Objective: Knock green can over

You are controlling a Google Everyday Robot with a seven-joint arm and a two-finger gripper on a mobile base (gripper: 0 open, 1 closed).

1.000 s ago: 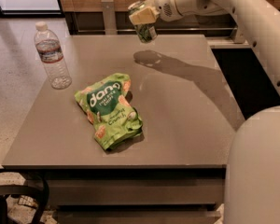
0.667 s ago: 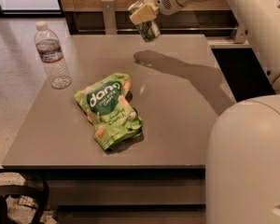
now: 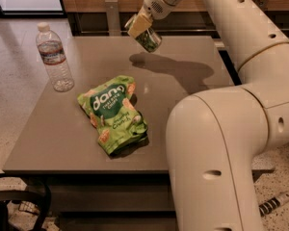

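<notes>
The green can (image 3: 150, 40) is a small can with dark green patterned sides. It hangs tilted in the air above the far middle of the grey table (image 3: 192, 100), with its shadow on the tabletop below it. My gripper (image 3: 139, 27) is shut on the can's upper part, reaching in from the upper right. The arm's large white links fill the right side of the view.
A clear plastic water bottle (image 3: 54, 57) stands upright near the table's left edge. A flat bright-green snack bag (image 3: 113, 113) lies in the middle of the table. A wooden wall and a rail run behind the table. Dark gear (image 3: 9, 211) sits on the floor at the lower left.
The can, held in my gripper, has dropped slightly and tilted further. The arm's lower links have swung left, further into view. The bottle and the bag have not moved.
</notes>
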